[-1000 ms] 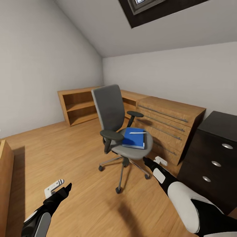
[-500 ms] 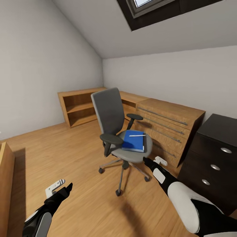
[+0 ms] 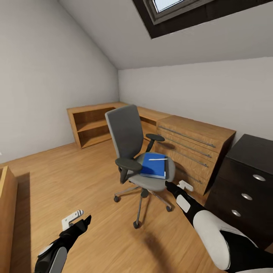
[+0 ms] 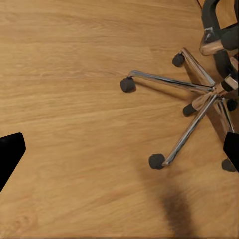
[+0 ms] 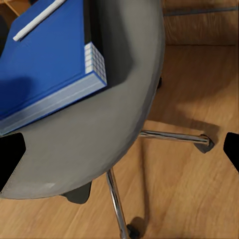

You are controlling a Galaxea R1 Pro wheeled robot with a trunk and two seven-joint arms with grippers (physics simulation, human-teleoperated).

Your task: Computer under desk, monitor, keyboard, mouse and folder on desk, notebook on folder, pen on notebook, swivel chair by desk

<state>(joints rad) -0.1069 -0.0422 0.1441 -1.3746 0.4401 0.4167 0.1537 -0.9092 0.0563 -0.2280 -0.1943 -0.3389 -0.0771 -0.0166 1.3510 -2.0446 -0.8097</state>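
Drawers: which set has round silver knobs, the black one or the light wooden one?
The black drawer unit at the right edge has them. The wooden dresser beside it has long bar handles instead.

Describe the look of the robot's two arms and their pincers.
Both arms are glossy black with rounded white shell panels. The right arm carries a big white forearm cover and a small white patch near the wrist. Each ends in a slim black pointed pincer, left pincer and right pincer, with a small white block beside it. No cables show.
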